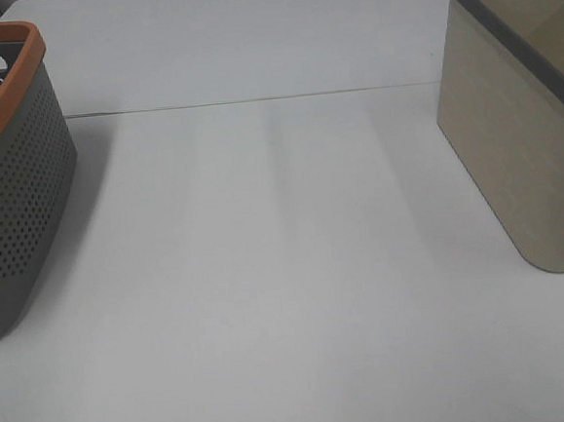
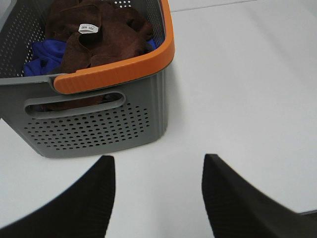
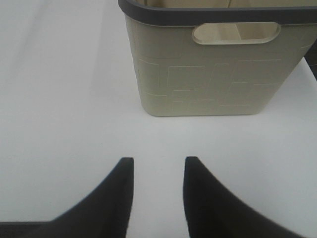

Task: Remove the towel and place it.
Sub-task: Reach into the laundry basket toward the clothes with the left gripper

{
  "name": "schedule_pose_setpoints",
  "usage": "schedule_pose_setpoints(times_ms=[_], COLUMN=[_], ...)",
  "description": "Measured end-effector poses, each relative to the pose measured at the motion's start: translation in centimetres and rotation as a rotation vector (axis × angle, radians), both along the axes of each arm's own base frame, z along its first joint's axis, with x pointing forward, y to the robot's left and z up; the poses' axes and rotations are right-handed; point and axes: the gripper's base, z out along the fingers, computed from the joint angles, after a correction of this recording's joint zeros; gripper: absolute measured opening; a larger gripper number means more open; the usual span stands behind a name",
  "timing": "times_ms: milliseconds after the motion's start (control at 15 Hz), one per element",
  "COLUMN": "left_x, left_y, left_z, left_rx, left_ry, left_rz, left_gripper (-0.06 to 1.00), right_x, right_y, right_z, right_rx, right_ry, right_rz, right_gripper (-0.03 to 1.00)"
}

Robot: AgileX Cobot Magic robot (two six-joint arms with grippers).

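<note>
- towel [image 2: 106, 37] bunched in grey basket [image 2: 124, 69], 9 o'clock on surface [image 1: 287, 269]
- left gripper [image 2: 158, 161] jaws apart, empty, short of it
- right gripper [image 3: 158, 161] jaws apart, empty, near beige basket [image 3: 198, 84], 3 o'clock

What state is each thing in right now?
towel: crumpled inside the grey basket, white tag showing, not gripped.
blue cloth: bunched, partly under the towel.
grey basket: upright, holding both cloths.
beige basket: upright, inside mostly hidden.
left gripper: open, empty.
right gripper: open, empty.

Towel [image 2: 109, 37] partly hidden by grey basket [image 2: 99, 130] wall; tag [image 2: 87, 28] print unreadable.
</note>
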Motion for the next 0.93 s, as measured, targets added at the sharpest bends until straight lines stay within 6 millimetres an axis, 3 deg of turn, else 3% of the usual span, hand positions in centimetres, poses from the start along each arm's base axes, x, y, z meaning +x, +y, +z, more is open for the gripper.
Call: schedule_pose_setpoints(times_ms=[933], left_x=[0.00], left_y=[0.00], left_z=[0.00], left_rx=[0.000], left_ry=[0.000], left_rz=[0.000], left_gripper=[0.52], right_x=[0.00], right_y=[0.00], right_z=[0.00], right_rx=[0.000], right_ry=[0.000], right_rz=[0.000], right_gripper=[0.34])
